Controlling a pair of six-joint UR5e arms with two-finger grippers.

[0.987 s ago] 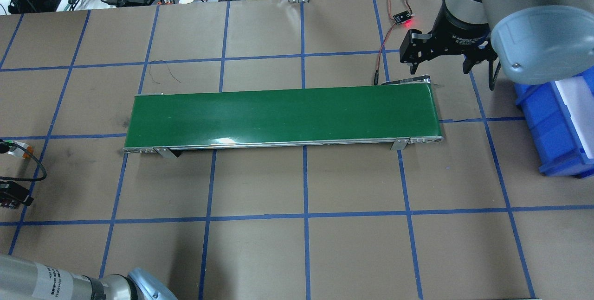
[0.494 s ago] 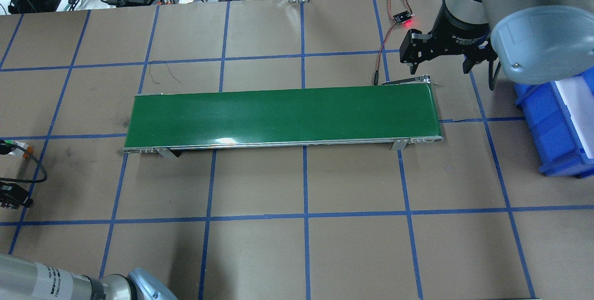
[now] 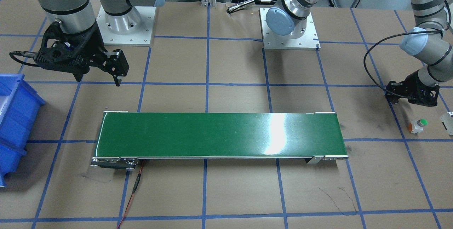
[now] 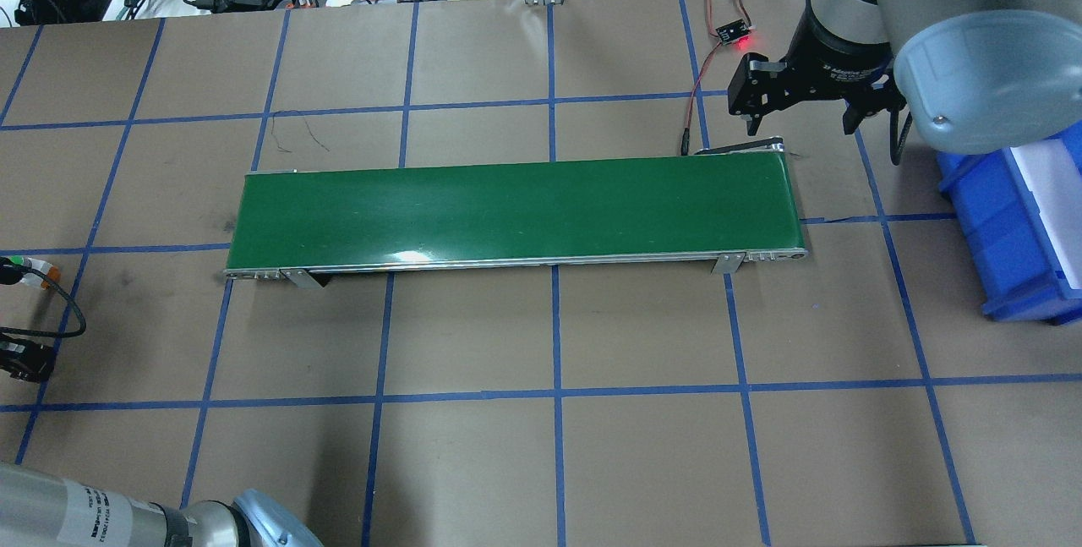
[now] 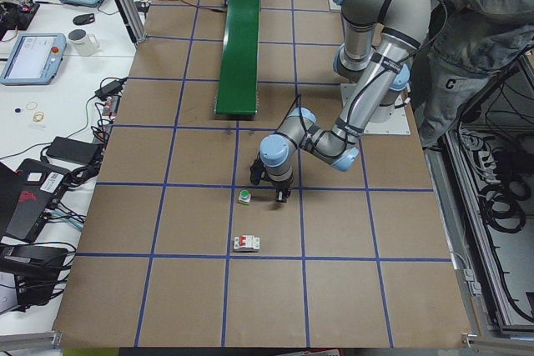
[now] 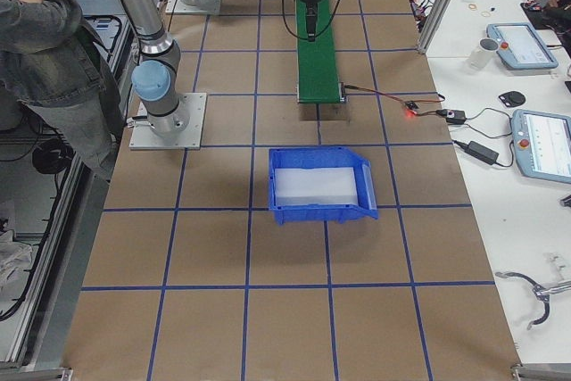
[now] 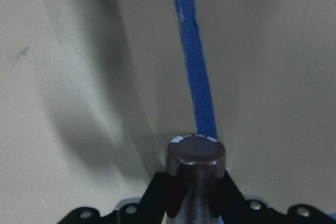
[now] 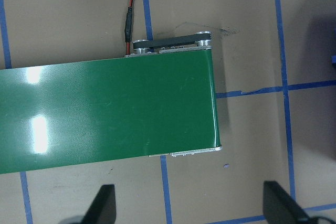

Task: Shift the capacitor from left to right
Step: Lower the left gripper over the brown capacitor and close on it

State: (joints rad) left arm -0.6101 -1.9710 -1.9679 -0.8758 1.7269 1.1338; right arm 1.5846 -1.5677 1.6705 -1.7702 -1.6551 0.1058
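The capacitor (image 7: 195,174) is a dark cylinder standing upright between my left gripper's fingers, over a blue tape line. My left gripper (image 3: 410,94) is low over the table beyond the belt's left end and is closing on the capacitor. The long green belt (image 4: 516,209) lies across the table's middle with nothing on it. My right gripper (image 4: 801,120) hovers open and empty just beyond the belt's right end, and the right wrist view shows its fingers (image 8: 105,205) wide apart.
A blue bin (image 4: 1006,226) with a white liner stands right of the belt. A green-capped button (image 3: 418,125) and a white-grey boxy part (image 3: 447,121) lie near the left gripper. A sensor board with a red light (image 4: 734,33) and its wires lie behind the belt's right end.
The left gripper and its cable shifted slightly at the overhead view's left edge. The right gripper kept still and stayed open.
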